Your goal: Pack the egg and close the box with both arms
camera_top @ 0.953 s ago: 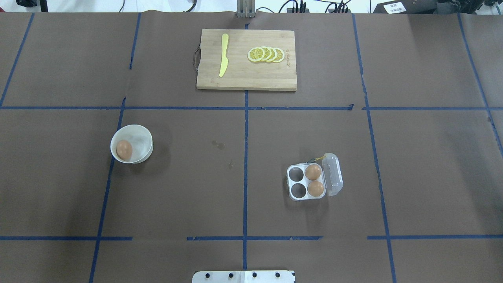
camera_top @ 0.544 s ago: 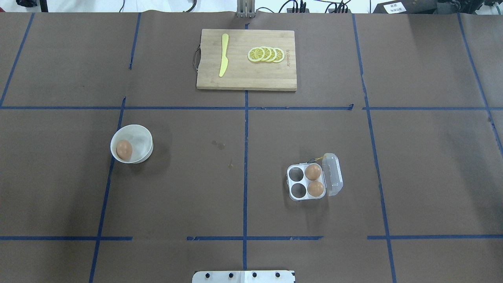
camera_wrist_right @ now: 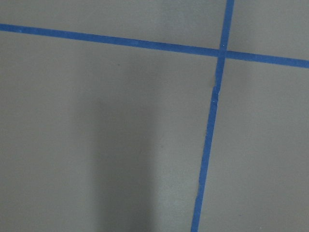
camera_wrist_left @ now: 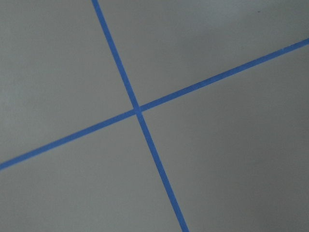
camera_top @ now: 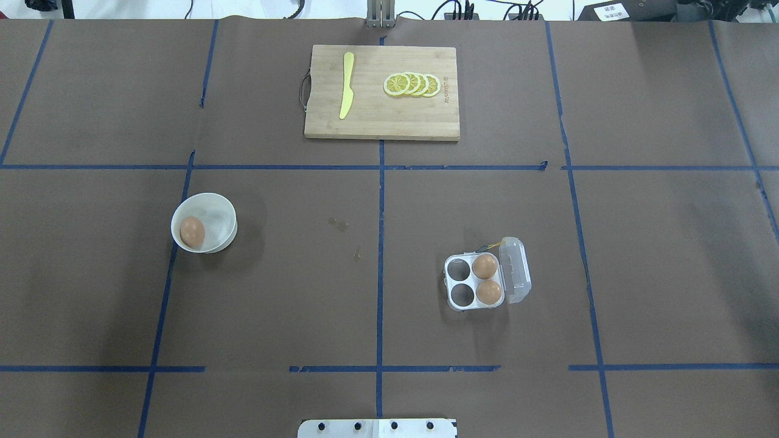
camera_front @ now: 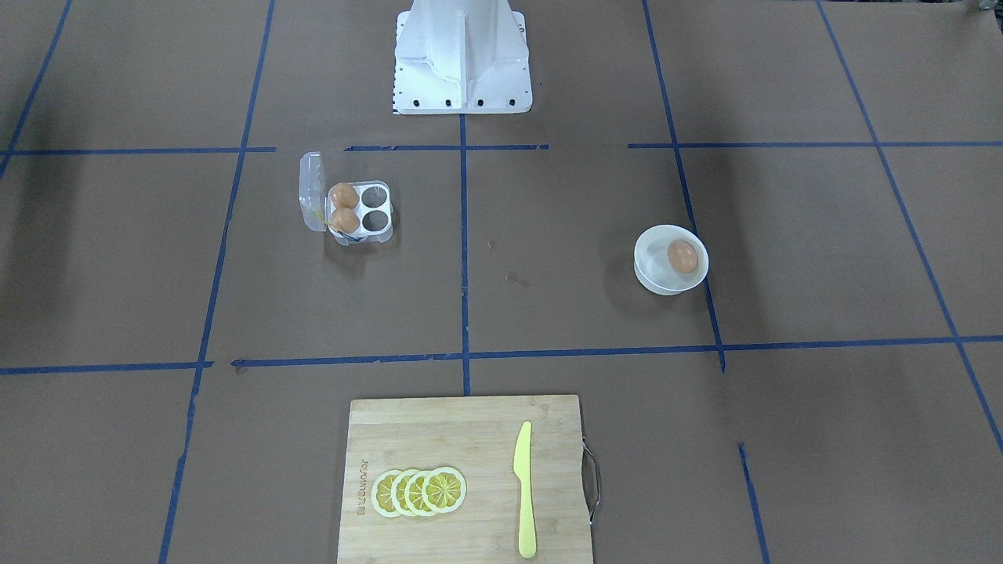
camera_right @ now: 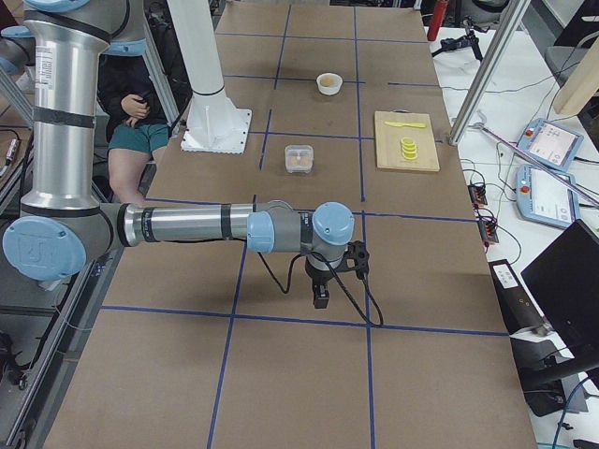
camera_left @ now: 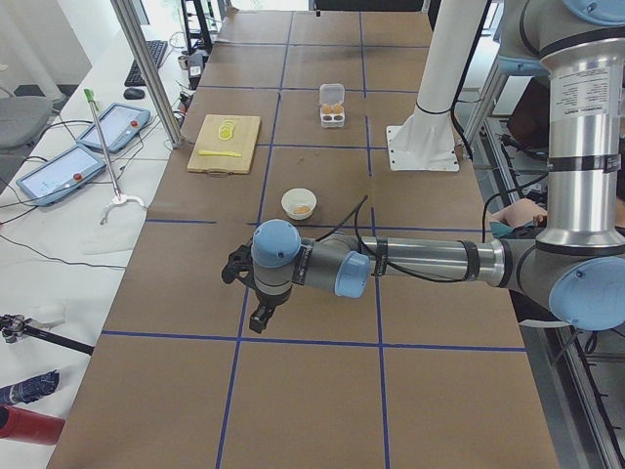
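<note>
One light-brown egg (camera_top: 192, 232) lies in a round white bowl (camera_top: 229, 214) on the left of the table; it also shows in the front-facing view (camera_front: 682, 255). The clear box (camera_top: 457, 281) stands on the right with its lid (camera_top: 516, 271) open. Two eggs (camera_top: 485, 266) (camera_top: 489, 292) fill the cups by the lid, and the other two cups are empty. My left gripper (camera_left: 259, 315) hangs over bare table, far from the bowl. My right gripper (camera_right: 321, 297) hangs over bare table, far from the box. I cannot tell if either is open or shut.
A wooden cutting board (camera_top: 389, 118) at the far middle holds a yellow knife (camera_top: 347, 85) and lemon slices (camera_top: 412, 84). The white pedestal (camera_front: 462, 55) stands at the near middle edge. Both wrist views show only brown table with blue tape lines.
</note>
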{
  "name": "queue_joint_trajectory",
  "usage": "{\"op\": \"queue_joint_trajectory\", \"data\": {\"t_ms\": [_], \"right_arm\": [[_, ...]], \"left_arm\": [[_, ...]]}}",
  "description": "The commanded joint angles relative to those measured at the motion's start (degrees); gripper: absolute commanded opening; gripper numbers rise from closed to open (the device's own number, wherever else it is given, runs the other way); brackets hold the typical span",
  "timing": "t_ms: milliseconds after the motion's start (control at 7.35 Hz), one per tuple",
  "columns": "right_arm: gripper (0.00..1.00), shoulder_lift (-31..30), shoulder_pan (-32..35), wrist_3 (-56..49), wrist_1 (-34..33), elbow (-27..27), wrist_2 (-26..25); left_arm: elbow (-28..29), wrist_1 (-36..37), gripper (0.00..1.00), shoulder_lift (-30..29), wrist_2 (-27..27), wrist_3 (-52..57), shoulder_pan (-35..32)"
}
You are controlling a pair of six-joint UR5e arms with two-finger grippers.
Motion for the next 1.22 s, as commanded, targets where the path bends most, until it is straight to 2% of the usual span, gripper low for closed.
{"op": "queue_joint_trajectory", "data": {"t_ms": [0, 136, 408, 680, 953, 1089], "right_arm": [[1.00, 2.08, -0.04, 0.12, 0.81, 0.41, 1.05], [1.00, 3.66, -0.04, 0.03, 0.82, 0.41, 0.70], [1.00, 5.95, -0.04, 0.12, 0.99, 0.24, 0.52], [1.00, 6.40, 0.04, 0.20, 2.74, 0.07, 0.61], [1.00, 6.40, 0.04, 2.21, 2.75, 0.41, 0.96], [1.00, 6.40, 0.04, 2.31, 3.01, 1.02, 0.87]], "left_arm": [[0.07, -8.70, 1.00, -2.27, 0.15, -0.37, 1.66], [0.16, -12.57, 1.00, -2.55, 0.41, -0.37, 1.75], [1.12, -26.94, 1.00, -3.77, 0.41, -0.72, 1.83], [1.13, -31.39, 1.00, -5.97, -2.38, -16.64, 2.71], [1.48, -44.97, 1.00, -6.07, -2.40, -20.20, 10.23], [0.70, -44.95, 1.00, -6.24, -1.79, -29.11, 17.67]]}}
